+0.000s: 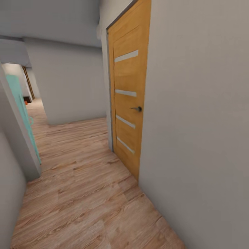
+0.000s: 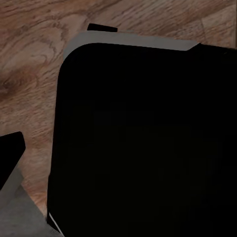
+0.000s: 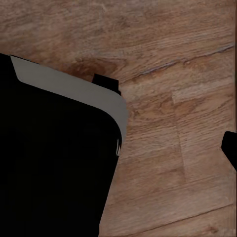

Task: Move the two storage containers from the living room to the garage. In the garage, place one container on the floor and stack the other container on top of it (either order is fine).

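I am in a corridor with a light wood-plank floor (image 1: pixel 79 193). An oak door (image 1: pixel 128 100) with four frosted strips and a dark handle (image 1: pixel 138 109) stands shut in the wall on my right. Far down the corridor on the left lies a small orange-red patch (image 1: pixel 26 100), too small to tell whether it is one of the storage containers. In the left wrist view one dark fingertip (image 2: pixel 11 150) of my left gripper (image 2: pixel 118 158) sits at the frame's edge. In the right wrist view a fingertip (image 3: pixel 230 148) of my right gripper (image 3: pixel 118 148) does the same. Both stand open and hold nothing.
A teal fridge-like cabinet stands past the end of the left wall. A pale wall block (image 1: pixel 69 83) closes the corridor ahead, with a passage running on at its left. My own black base (image 2: pixel 143 138) with its grey rim (image 3: pixel 74 91) shows under both wrists.
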{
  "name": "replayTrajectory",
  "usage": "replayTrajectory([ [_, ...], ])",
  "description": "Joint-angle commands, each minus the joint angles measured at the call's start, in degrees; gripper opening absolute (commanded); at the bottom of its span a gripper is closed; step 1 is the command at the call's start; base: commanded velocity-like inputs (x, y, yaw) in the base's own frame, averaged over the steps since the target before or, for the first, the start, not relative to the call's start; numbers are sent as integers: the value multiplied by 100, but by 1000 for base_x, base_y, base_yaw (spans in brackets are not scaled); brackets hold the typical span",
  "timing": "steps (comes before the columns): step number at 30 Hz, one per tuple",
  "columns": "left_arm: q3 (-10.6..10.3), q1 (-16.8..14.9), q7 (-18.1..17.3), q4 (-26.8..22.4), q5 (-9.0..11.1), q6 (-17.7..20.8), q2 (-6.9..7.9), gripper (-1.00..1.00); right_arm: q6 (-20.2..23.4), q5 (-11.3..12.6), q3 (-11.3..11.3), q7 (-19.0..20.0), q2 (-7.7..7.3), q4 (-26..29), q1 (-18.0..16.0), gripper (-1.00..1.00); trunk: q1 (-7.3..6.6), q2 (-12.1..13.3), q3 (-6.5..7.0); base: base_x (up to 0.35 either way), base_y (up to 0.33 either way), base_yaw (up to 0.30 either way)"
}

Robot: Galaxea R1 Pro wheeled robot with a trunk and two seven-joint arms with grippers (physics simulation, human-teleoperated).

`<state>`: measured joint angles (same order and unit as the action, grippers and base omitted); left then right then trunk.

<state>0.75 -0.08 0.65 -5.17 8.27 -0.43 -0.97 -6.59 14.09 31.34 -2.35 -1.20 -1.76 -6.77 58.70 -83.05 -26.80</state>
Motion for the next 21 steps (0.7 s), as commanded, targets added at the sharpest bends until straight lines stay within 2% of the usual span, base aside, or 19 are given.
replayTrajectory([
  [1, 4, -1, 6, -1, 43, -34, -4, 100, -35, 54, 48, -1, 3, -18, -4, 100, 3, -2, -5, 322, 0, 272],
  [5, 4, -1, 6, 31, 61, -286, -2, 100, -32, 58, 48, -2, 0, -18, -2, 100, 3, -2, -5, 322, 0, 272],
  [12, 4, -1, 6, 48, 68, -379, 2, 100, -29, 58, 48, -1, -11, -18, 0, 100, 3, -2, -5, 322, 0, 272],
  [14, 4, -1, 6, 49, 69, -385, 1, 100, -27, 58, 48, -1, -55, -18, 0, 100, 3, -2, -5, 322, 0, 262],
  [21, 4, -1, 6, 49, 69, -396, 8, 100, -19, 66, 49, -2, -82, -18, 0, 100, 3, -2, -5, 322, 0, 73],
])
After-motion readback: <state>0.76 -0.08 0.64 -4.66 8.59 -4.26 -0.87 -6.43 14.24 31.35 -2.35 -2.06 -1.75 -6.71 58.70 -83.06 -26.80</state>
